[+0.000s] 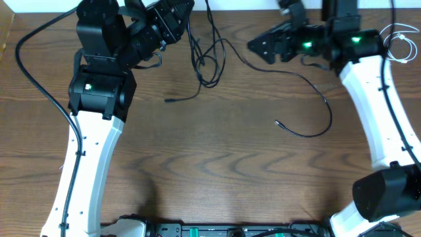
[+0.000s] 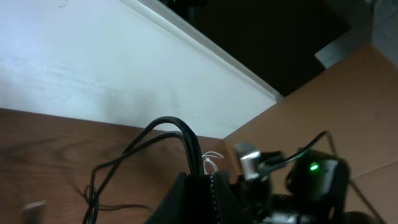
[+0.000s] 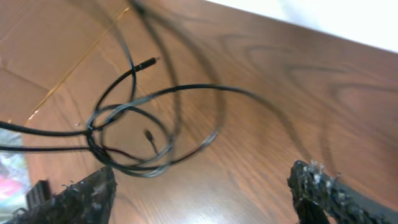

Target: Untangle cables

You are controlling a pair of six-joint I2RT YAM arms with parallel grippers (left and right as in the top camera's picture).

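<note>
Wood-grain tabletop (image 1: pixel 217 171) is carrying thin, glossy black cables (image 1: pixel 200 61), looping loosely at its far middle. Only the left wrist view is showing the left gripper (image 2: pixel 200 186) pinching them; the right gripper (image 3: pixel 205 199) is gaping wide nearby.

Black cables (image 3: pixel 186 87): two, tangled. White cable (image 1: pixel 400 39): one. Robot arms: two – left arm (image 1: pixel 92 164), right arm (image 1: pixel 371 112).

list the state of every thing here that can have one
thin black cables: tangled in loops, part lifted
thin white cable: loosely coiled, apart from the black ones
left end effector: shut on the thin black cables
right end effector: open, empty
</note>
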